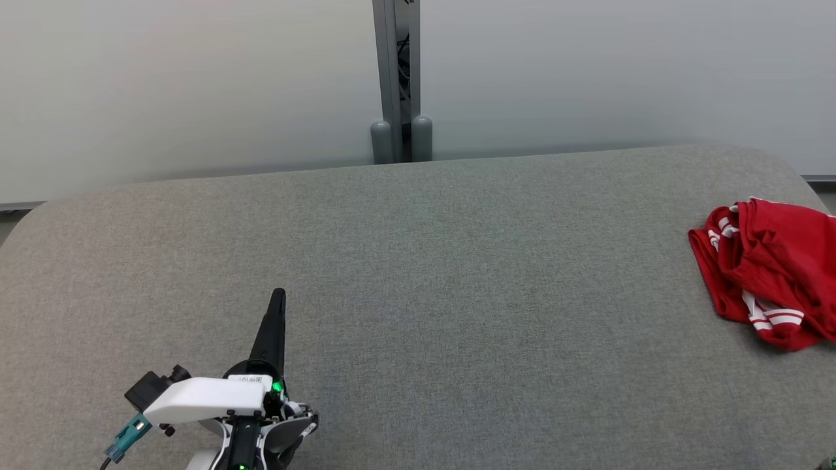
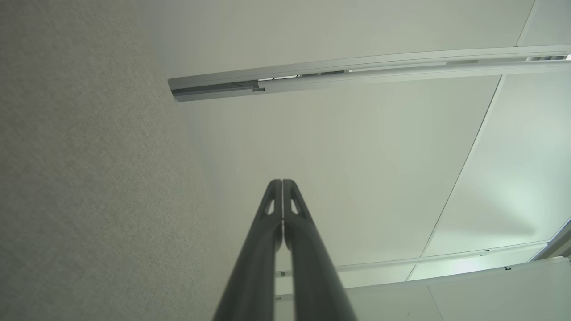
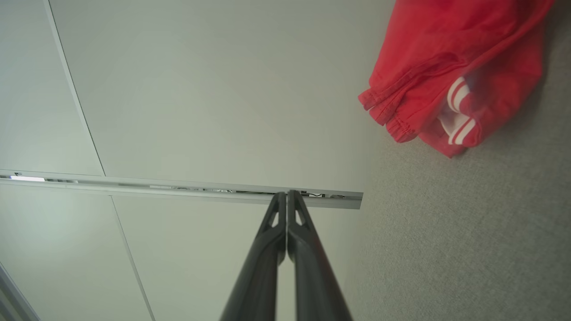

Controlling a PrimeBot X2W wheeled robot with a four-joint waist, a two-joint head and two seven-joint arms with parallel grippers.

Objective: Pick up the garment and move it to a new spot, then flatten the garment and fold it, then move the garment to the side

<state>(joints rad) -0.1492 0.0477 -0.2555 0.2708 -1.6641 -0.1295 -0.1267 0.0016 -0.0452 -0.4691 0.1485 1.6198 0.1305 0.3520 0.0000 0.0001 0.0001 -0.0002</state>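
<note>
Closest in, the left pincer points over the grey desk, shut tight and empty; the right pincer is likewise closed on nothing. One crumpled red garment, white-striped, lies at the desk's right edge.

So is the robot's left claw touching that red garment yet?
Apart. The head view shows the left gripper low on the left and the red garment at the far right edge, with a wide stretch of bare grey table between them.
</note>
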